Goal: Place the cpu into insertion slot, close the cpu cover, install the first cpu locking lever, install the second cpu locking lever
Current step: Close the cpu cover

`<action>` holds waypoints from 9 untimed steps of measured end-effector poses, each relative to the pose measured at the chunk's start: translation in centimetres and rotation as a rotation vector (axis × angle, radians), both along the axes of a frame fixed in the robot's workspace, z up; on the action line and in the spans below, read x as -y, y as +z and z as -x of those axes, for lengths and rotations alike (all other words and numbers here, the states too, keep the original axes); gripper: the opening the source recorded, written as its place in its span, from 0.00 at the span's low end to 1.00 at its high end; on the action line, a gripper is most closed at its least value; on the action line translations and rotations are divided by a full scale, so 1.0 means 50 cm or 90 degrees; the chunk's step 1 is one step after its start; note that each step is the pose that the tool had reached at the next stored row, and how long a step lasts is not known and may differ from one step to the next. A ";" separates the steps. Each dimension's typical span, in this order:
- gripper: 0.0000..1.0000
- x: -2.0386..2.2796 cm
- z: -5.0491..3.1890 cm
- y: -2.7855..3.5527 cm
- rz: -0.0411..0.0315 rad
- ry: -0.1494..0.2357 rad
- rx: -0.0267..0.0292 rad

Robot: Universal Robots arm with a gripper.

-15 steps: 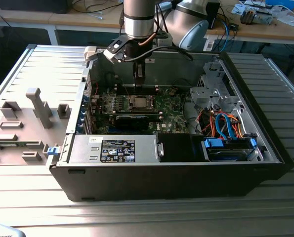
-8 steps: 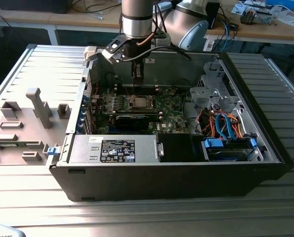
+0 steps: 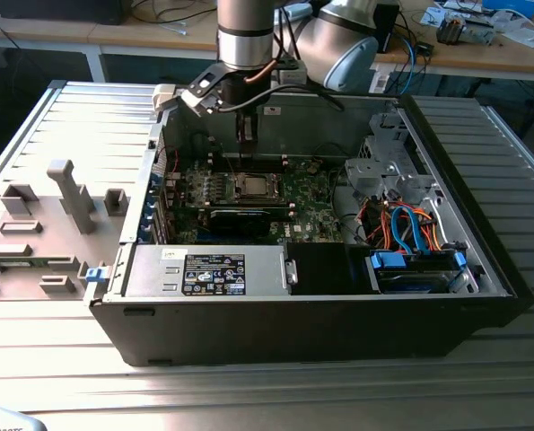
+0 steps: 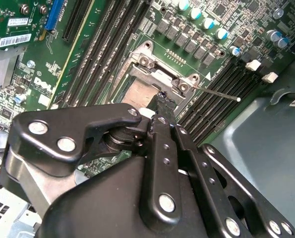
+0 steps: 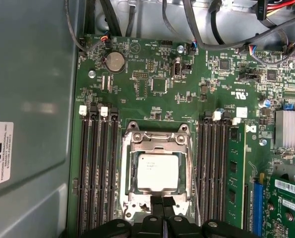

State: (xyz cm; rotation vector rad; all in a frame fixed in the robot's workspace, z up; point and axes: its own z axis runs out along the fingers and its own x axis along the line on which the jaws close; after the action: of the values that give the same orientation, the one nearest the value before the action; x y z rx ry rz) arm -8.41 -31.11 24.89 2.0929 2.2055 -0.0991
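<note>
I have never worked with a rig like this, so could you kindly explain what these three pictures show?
This is one robot arm with a gripper. It reaches down into an open computer case that lies on a ribbed metal table. The exterior view comes from a camera off the arm. Both wrist views come from cameras riding on it, looking at the green motherboard. In the first wrist view the cpu sits in the insertion slot, with the cpu cover framing it. The gripper is shut, apparently empty, right by the slot's edge.
</note>
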 end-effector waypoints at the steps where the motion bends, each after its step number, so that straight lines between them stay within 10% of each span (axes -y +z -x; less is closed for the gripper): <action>1: 0.11 0.0000 0.001 0.000 0.0000 0.000 0.0000; 9: 0.11 0.0000 0.010 -0.001 0.0000 0.000 0.0000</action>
State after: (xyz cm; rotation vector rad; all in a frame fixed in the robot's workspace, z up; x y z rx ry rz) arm -8.91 -31.11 24.86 2.0929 2.2055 -0.0990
